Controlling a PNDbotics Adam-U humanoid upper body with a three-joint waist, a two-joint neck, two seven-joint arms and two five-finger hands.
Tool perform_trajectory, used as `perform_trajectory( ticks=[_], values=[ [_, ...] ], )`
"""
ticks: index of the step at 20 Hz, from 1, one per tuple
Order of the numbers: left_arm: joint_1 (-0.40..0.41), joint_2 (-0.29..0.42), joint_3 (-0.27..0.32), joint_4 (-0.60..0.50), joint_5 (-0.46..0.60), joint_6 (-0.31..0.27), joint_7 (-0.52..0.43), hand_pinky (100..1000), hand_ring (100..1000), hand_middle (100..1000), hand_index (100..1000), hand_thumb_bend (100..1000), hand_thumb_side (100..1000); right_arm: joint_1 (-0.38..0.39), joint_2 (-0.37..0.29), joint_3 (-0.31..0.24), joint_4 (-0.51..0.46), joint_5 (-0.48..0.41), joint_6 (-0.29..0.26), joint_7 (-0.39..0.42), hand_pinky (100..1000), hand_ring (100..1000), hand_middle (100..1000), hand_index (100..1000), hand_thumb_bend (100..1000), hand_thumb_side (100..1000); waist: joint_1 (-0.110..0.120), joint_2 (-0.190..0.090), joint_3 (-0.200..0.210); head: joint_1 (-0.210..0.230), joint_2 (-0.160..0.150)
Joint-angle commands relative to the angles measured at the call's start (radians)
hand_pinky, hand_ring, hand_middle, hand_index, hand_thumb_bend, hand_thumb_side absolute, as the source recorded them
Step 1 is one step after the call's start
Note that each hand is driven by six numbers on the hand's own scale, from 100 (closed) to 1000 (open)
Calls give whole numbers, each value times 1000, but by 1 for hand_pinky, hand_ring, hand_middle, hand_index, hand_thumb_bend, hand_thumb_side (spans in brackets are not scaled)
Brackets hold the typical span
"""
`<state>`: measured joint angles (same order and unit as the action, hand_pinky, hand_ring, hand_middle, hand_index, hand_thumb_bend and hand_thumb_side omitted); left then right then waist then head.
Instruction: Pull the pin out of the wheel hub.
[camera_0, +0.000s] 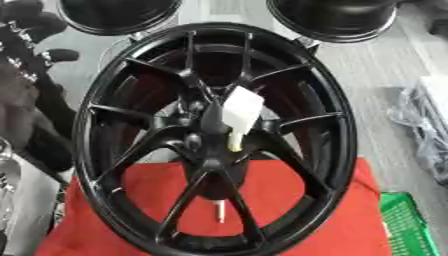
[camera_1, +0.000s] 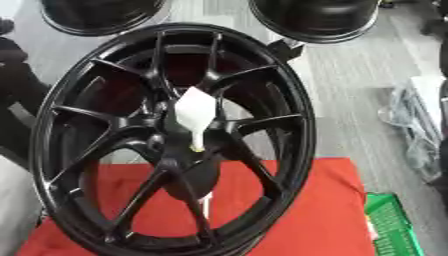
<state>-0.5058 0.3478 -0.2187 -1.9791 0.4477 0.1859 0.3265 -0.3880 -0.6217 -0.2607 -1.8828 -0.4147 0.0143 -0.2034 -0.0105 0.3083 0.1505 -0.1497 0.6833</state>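
Lying nearly flat above a red cloth (camera_0: 341, 220), the black wheel hub (camera_0: 214, 137) fills most of the view, its spokes fanning out from the centre to a glossy rim. At the centre sits the pin (camera_0: 238, 120): a white, cube-shaped top with a pale yellowish stem below it, poking out of the hub's middle toward the camera. A small white stick-like piece (camera_0: 220, 211) shows lower down between two spokes, against the red cloth; what it is I cannot make out. On the left side of the left eye view a dark, jointed shape (camera_0: 31, 95) runs down beside the rim; it looks like part of the robot's left arm, with the hand in view at the top left, its fingers apart. No right hand shows in either view. Behind the hub stand two more black round wheels (camera_0: 337, 17), one at each upper side. A green basket (camera_0: 407, 225) sits just beside the cloth's right edge, and clear plastic wrapping (camera_0: 424, 130) lies on the grey floor further right.
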Motion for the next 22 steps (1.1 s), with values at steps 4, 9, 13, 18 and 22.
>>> perform_trajectory(
  ticks=[4,9,13,18,22],
  values=[
    [7,49,4,-17,-7,4,2,614,772,599,684,100,690,-10,-174,112,-78,50,-67,77,761,708,687,771,100,530,-18,-40,-16,13,10],
    [14,62,3,-18,-16,1,-4,615,774,600,684,100,686,-29,-294,216,-73,124,-114,149,774,716,691,778,100,359,-32,-46,-22,16,22],
    [18,67,1,-16,-24,1,-11,615,775,600,684,100,689,-55,-393,284,-70,185,-145,202,789,728,699,787,100,144,-40,-49,-24,17,29],
    [19,67,-9,-12,-26,5,-25,614,775,600,683,100,691,-59,-535,349,-69,272,-170,225,810,738,704,794,100,100,-46,-51,-15,11,37],
    [12,62,-15,-10,-23,9,-27,614,775,600,681,100,694,-54,-644,389,-107,332,-170,200,821,745,709,798,100,121,-48,-50,-2,0,39]
  ],
)
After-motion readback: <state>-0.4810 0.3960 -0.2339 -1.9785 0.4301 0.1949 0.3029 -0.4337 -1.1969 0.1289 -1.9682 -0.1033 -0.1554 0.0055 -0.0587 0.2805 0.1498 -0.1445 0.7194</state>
